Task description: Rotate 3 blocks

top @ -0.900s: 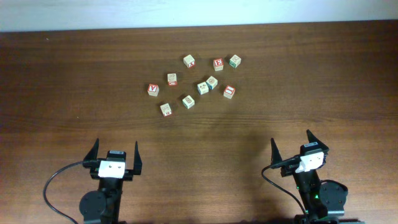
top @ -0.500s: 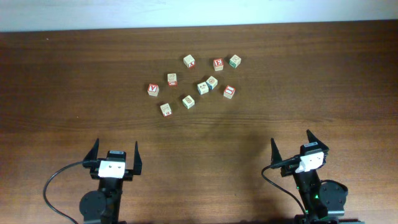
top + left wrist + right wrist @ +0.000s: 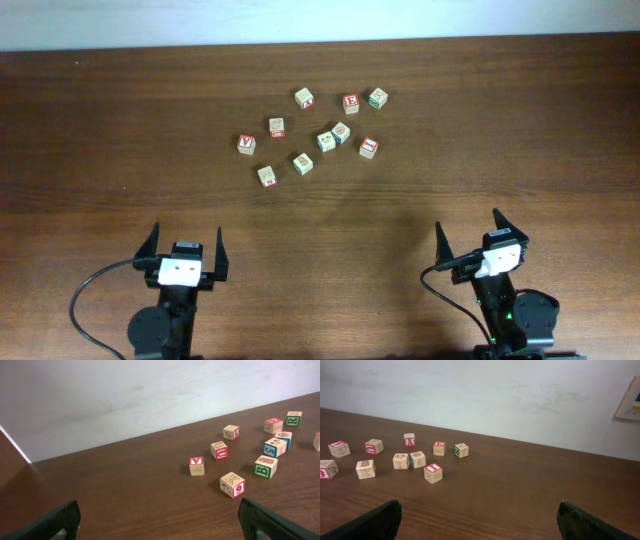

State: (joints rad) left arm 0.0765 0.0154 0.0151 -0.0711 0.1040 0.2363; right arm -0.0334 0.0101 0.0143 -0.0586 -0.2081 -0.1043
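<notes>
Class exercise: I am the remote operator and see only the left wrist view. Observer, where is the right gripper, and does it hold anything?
Observer: The black two-finger right gripper sits by the dark wooden table's near edge, jaws wide open, empty.
Operator: A pale wooden cube is cut off at my right edge.
Observer: That cube has a red-bordered top face and stands apart, touching nothing.
Operator: Anything beside the left arm?
Observer: A black cable loops out from its left side.

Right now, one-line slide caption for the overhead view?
Ten alphabet blocks scattered on the wooden table; left tool and right tool open, empty, parked well short of them.
</notes>
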